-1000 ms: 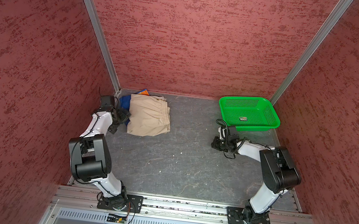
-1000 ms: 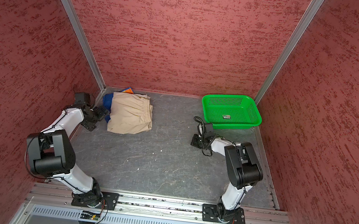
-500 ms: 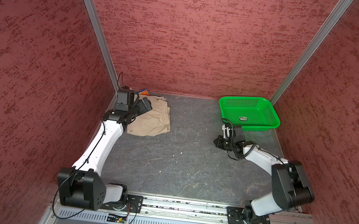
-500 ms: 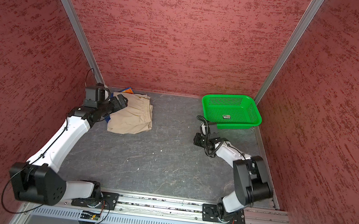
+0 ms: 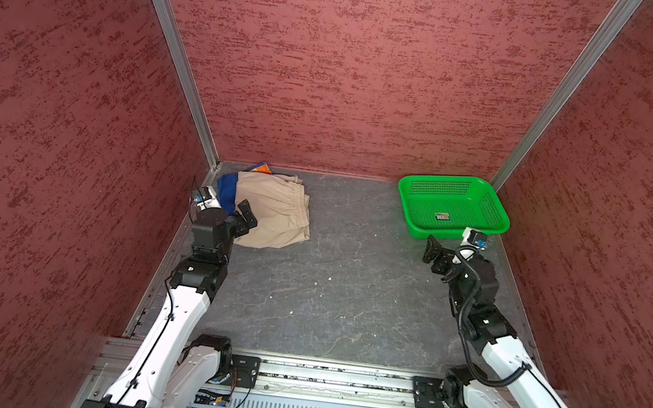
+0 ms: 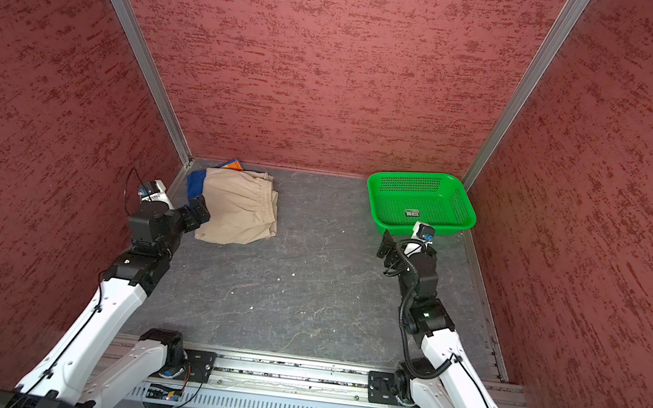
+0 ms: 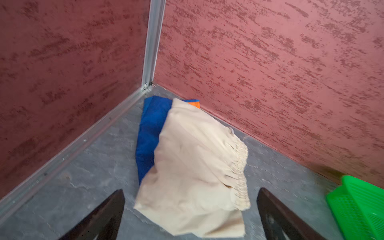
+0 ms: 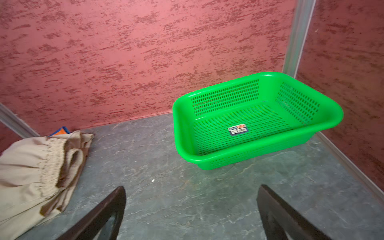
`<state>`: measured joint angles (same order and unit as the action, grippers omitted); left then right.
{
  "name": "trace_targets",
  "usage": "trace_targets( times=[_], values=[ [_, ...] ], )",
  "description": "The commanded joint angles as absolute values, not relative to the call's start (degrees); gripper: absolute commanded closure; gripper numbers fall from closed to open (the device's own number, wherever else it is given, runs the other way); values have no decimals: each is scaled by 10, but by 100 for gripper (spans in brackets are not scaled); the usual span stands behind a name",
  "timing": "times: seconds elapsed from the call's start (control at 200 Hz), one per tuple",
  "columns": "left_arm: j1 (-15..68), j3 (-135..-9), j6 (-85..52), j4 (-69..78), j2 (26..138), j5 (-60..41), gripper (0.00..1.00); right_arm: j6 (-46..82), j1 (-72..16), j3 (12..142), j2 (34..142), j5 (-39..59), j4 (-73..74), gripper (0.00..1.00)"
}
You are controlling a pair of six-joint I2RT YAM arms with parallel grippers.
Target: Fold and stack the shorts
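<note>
The beige shorts (image 5: 273, 211) (image 6: 240, 212) lie folded in the far left corner, elastic waistband toward the middle. They rest on the striped shorts (image 5: 227, 193) (image 6: 195, 186), of which only a blue edge and an orange corner (image 7: 193, 104) show. My left gripper (image 5: 244, 215) (image 6: 198, 212) hangs open at the near left corner of the beige shorts (image 7: 193, 176), holding nothing. My right gripper (image 5: 447, 252) (image 6: 399, 249) is open and empty above bare floor, just in front of the green basket. In the right wrist view the beige shorts (image 8: 31, 172) sit far off to one side.
The green perforated basket (image 5: 444, 179) (image 6: 416, 175) (image 8: 178, 133) stands in the far right corner, holding only a small label. Red textured walls close in the back and both sides. Grey stone-look floor (image 5: 340, 290) stretches between the two arms.
The right gripper went from shut to open. Both arms unfolded from their crouched poses. The left gripper passed over the shorts and drew back to their near corner.
</note>
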<state>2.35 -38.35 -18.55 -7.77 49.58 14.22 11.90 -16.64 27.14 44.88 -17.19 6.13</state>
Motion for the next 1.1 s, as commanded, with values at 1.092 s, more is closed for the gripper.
trace_targets(
  times=[1.092],
  values=[
    [-26,-188,-24,569,879,27,1,66,15,220,860,-222,540,1]
  ],
)
